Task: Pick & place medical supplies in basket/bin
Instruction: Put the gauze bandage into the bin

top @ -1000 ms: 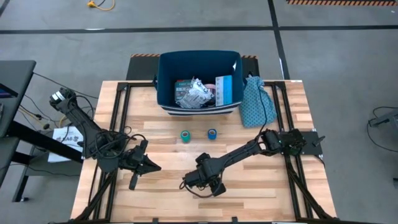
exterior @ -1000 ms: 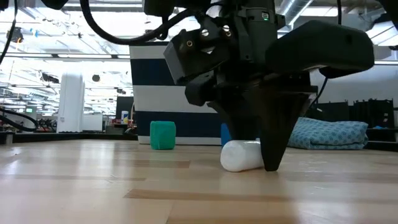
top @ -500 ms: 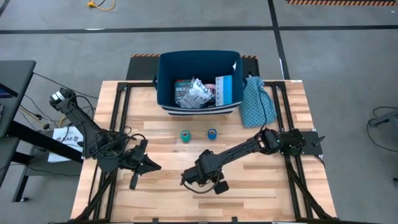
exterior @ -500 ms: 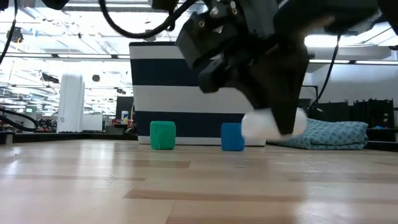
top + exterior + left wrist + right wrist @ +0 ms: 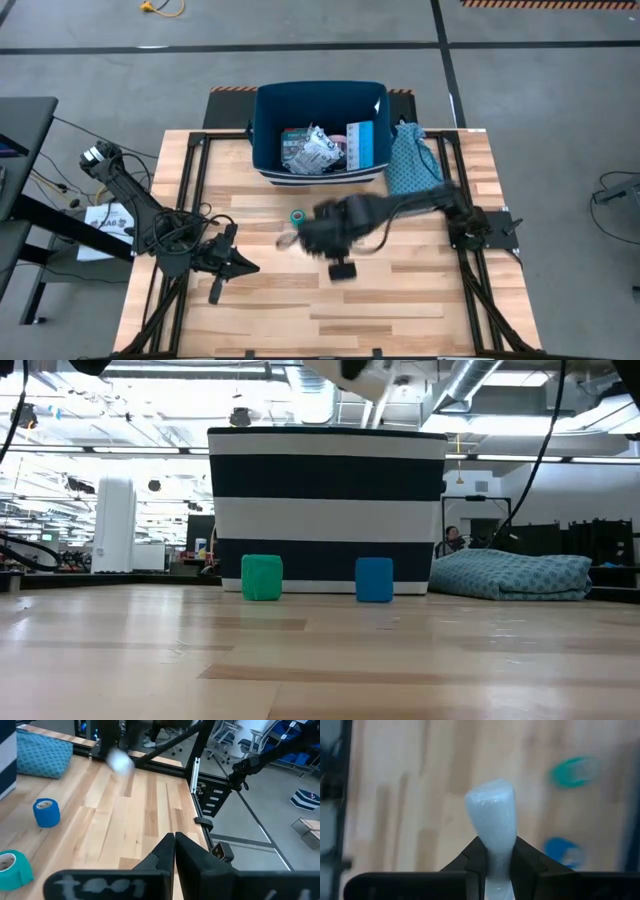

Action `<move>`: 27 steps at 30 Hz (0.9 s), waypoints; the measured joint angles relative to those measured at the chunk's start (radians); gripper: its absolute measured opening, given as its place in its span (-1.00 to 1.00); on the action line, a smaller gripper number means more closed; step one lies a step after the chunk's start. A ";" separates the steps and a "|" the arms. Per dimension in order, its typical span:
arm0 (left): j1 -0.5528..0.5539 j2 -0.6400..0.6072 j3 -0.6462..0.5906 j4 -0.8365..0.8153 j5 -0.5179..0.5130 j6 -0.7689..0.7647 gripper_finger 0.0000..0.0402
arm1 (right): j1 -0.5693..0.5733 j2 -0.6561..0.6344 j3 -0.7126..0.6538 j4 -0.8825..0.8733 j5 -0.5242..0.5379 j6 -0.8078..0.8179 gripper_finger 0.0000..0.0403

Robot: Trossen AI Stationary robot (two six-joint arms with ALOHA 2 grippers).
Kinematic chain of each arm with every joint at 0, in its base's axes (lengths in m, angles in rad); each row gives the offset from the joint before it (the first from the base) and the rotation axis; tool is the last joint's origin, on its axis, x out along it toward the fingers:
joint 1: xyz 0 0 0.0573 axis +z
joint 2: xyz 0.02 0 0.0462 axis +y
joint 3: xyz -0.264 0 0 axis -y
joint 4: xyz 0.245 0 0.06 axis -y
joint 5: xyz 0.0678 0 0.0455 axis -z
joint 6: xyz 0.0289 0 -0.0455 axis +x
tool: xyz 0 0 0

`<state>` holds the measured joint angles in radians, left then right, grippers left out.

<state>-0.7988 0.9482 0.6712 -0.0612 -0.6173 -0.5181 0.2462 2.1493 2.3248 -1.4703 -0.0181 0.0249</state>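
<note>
The small white tube (image 5: 492,815) is up in the air over the middle of the table, with my right gripper (image 5: 300,240) shut on it. It shows as a pale blur (image 5: 120,759) in the left wrist view. A teal tape roll (image 5: 298,217) and a blue tape roll (image 5: 374,579) stand on the table in front of the navy bin (image 5: 320,105). The bin holds printed packets (image 5: 312,148). My left gripper (image 5: 245,267) waits shut near the table's front left. My right gripper pinches the white tube's middle (image 5: 495,847) between its two fingers (image 5: 472,857), coming from above and pointing steeply down. One end of the tube (image 5: 490,792) sticks out past the fingers. The tube is lifted clear of the table.
A teal dotted cloth (image 5: 408,162) lies at the bin's right side on the table. Bare wood lies between the tape rolls and the front edge (image 5: 320,310). Black frame rails (image 5: 475,290) run along the table's left and right sides.
My right gripper has lifted the white tube off the table near the front edge, where it lay on its side. It has risen high and gone toward the far edge and the bin, tipping as it went. The tube now hangs clear of the table.
</note>
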 joint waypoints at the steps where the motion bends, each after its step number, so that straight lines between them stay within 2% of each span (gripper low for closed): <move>1: 0.001 0.000 0.000 0.001 -0.004 0.004 -1.00 | -0.014 -0.029 -0.001 0.018 0.032 0.009 -0.75; 8: 0.002 0.000 0.000 0.002 -0.078 0.029 -1.00 | -0.117 -0.221 0.001 0.396 0.297 -0.003 -0.75; 13: 0.002 0.000 0.000 0.008 -0.182 0.052 -1.00 | -0.219 -0.281 0.003 0.788 0.475 -0.072 -0.75; 16: 0.009 0.000 0.000 0.009 -0.248 0.061 -1.00 | -0.304 -0.281 0.001 0.951 0.517 -0.061 -0.75; 20: 0.045 0.000 0.000 0.009 -0.281 0.075 -1.00 | -0.443 -0.229 -0.006 1.038 0.435 0.050 -0.75; 25: 0.102 -0.001 0.000 -0.009 -0.297 0.068 -1.00 | -0.579 -0.084 -0.010 1.014 0.121 0.181 -0.75; 27: 0.125 -0.013 0.000 -0.030 -0.298 0.060 -1.00 | -0.600 -0.028 -0.010 1.004 0.063 0.196 -0.75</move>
<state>-0.6741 0.9351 0.6712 -0.0907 -0.9150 -0.4580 -0.3537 2.1216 2.3146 -0.4667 0.0453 0.2210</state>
